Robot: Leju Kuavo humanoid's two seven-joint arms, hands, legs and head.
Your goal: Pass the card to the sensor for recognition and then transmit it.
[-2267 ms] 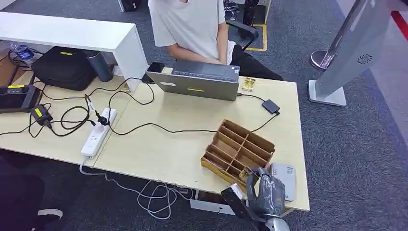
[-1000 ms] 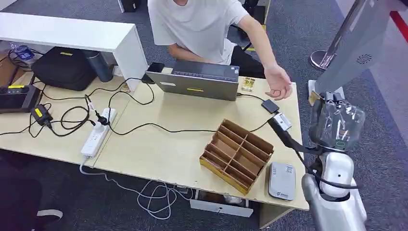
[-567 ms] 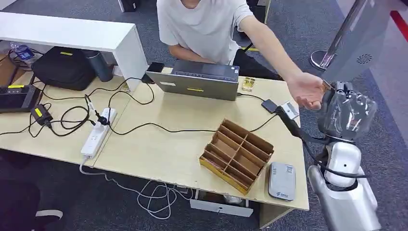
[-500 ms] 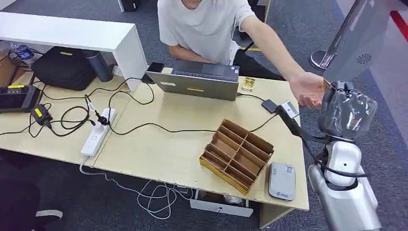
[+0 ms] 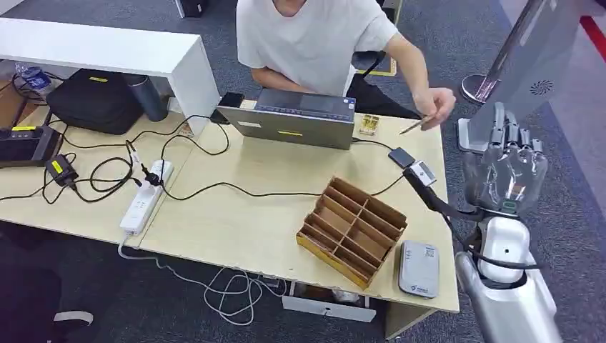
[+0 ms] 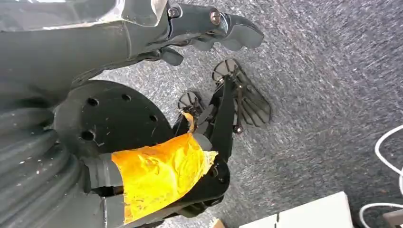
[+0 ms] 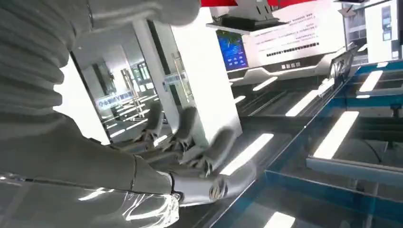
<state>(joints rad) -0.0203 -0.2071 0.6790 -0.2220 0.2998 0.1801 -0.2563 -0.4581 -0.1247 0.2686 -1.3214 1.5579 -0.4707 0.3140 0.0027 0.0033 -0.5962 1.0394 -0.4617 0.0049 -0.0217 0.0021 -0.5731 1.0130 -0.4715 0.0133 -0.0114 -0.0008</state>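
The right robot hand (image 5: 505, 166) is raised just beyond the worktop's (image 5: 236, 214) far right corner, fingers straight, spread and holding nothing. The card (image 5: 411, 127) is pinched in the person's hand (image 5: 437, 107) above that corner, near the laptop (image 5: 296, 120). The sensor (image 5: 419, 268) lies at the worktop's near right corner beside the box (image 5: 353, 230). The left robot hand (image 6: 204, 28) hangs over the floor, fingers loosely curled, holding nothing.

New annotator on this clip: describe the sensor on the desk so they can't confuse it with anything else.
Start at the light wooden desk and go to its near right corner. The sensor is the flat grey rounded slab lying just right of the brown divided organizer. Unlike the small dark adapter farther back, it is pale and has a label at its far end.
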